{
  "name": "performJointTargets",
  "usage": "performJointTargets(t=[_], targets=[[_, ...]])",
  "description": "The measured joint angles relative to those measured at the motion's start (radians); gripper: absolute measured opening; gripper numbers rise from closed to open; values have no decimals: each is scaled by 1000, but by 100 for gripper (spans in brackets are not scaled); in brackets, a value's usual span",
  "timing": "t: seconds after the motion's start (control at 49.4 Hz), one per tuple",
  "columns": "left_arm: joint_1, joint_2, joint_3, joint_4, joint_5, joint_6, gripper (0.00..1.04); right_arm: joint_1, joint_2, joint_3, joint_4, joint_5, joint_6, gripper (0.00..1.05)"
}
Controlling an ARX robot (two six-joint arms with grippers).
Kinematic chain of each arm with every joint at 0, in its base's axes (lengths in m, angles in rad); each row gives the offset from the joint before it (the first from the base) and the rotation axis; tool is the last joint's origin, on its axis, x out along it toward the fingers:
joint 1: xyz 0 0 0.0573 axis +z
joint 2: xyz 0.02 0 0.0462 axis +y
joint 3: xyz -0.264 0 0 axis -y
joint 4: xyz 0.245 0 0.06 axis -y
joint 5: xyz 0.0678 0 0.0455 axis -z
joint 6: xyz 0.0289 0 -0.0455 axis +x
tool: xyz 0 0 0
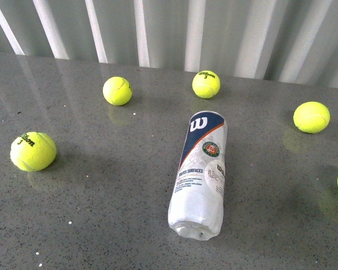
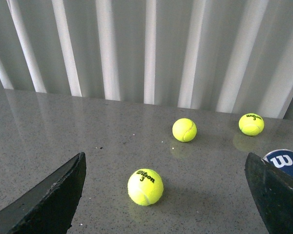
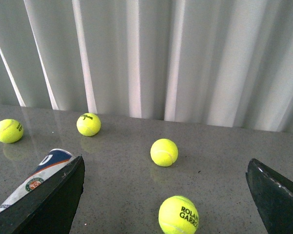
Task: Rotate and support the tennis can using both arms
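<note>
The clear plastic, navy-labelled tennis can (image 1: pixel 200 177) is lying sideways on the grey speckled table (image 1: pixel 101 225), untouched. The left claw (image 2: pixel 164 155) and right claw (image 3: pixel 166 158) are hovering spread apart, gripping nothing; rotating and supporting are both remaining.

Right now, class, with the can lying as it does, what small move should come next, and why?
Probably bring the left gripper and right gripper in to the tennis can: it lies on its side, untouched, and both grippers stand open and empty.
</note>
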Motion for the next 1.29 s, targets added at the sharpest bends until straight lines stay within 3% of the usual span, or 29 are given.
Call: performJointTargets(t=[1.295], targets=[[0, 0, 0, 0, 0, 0, 98, 0, 0, 0, 0, 0, 0, 98]])
